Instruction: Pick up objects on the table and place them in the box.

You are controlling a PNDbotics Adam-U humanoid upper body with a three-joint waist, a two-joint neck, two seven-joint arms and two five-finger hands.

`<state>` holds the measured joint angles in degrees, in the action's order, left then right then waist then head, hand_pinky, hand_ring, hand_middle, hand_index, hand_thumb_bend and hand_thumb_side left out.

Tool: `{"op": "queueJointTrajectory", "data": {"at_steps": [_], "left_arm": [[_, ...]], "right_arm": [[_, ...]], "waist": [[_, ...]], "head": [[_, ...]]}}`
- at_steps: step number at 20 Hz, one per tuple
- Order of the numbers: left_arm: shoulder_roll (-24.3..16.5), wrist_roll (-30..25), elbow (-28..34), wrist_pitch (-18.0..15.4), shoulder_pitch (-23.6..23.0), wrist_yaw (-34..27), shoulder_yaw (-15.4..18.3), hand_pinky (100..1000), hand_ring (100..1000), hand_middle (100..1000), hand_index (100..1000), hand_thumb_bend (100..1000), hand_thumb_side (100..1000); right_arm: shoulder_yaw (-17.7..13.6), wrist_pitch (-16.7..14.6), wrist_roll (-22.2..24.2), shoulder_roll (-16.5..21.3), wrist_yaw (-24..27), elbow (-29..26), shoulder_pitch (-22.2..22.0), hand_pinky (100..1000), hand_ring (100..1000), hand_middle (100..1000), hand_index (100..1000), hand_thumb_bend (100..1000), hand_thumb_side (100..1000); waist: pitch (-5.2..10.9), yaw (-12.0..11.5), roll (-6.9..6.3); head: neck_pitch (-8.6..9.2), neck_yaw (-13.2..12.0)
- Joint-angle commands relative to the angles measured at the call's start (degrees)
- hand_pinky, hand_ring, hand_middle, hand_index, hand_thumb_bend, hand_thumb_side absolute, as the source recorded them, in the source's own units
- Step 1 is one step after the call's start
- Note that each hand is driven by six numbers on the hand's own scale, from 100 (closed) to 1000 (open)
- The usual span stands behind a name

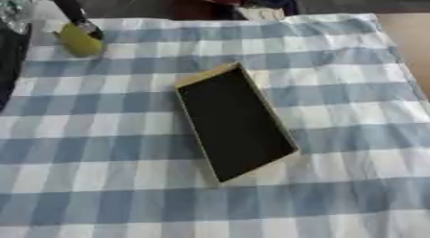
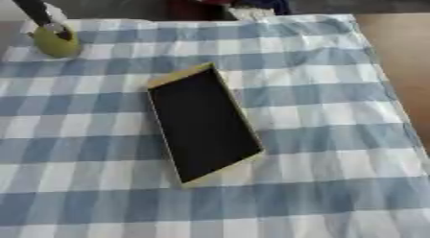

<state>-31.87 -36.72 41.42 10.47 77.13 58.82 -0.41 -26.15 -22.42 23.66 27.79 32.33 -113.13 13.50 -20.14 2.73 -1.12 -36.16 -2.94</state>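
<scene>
A yellow-green rounded object [image 1: 78, 40] sits near the far left corner of the blue-and-white checked table [image 1: 336, 112]. My left hand [image 2: 55, 30] comes down from the upper left on a thin black arm and meets the top of that object; its grip is hidden. The box [image 1: 235, 122], a shallow tan-rimmed tray with a black inside, lies askew in the middle of the table, and nothing shows inside it. My right hand does not show in either view.
A dark shape [image 1: 8, 59] hangs beside the table's left edge. Dark and red items [image 1: 210, 4] crowd the far edge. Brown tabletop [image 2: 403, 64] lies past the cloth's right edge. Checked cloth surrounds the box on all sides.
</scene>
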Motion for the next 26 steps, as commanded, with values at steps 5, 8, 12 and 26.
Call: {"op": "queueJointTrajectory", "data": {"at_steps": [5,8,12,26], "left_arm": [[-2.36,-1.63,0.23,3.39,1.09,4.56,0.53,911,997,873,904,825,250],[-2.24,-1.64,0.08,4.25,1.11,6.42,0.76,894,977,860,894,804,280],[-2.08,-1.72,-0.26,4.98,1.08,8.27,0.83,889,965,858,888,828,268],[-1.62,-3.74,-1.46,5.01,0.75,11.47,1.23,850,932,871,877,827,171]], "right_arm": [[-0.85,0.36,0.04,0.99,-0.38,-0.67,0.08,770,747,680,926,100,528],[-0.9,0.44,0.2,0.84,-0.49,-0.66,0.09,771,746,678,927,100,529],[-0.98,0.55,0.37,0.68,-0.62,-0.66,0.14,771,746,676,927,100,529],[-1.04,0.95,0.76,0.43,-0.73,-0.74,0.53,772,747,671,929,100,529]], "waist": [[1.27,0.12,-0.01],[1.01,0.15,-0.06],[0.7,0.27,-0.15],[0.09,0.85,-0.48]], "head": [[0.32,0.13],[0.52,0.06],[1.65,0.1],[2.53,-0.03]]}}
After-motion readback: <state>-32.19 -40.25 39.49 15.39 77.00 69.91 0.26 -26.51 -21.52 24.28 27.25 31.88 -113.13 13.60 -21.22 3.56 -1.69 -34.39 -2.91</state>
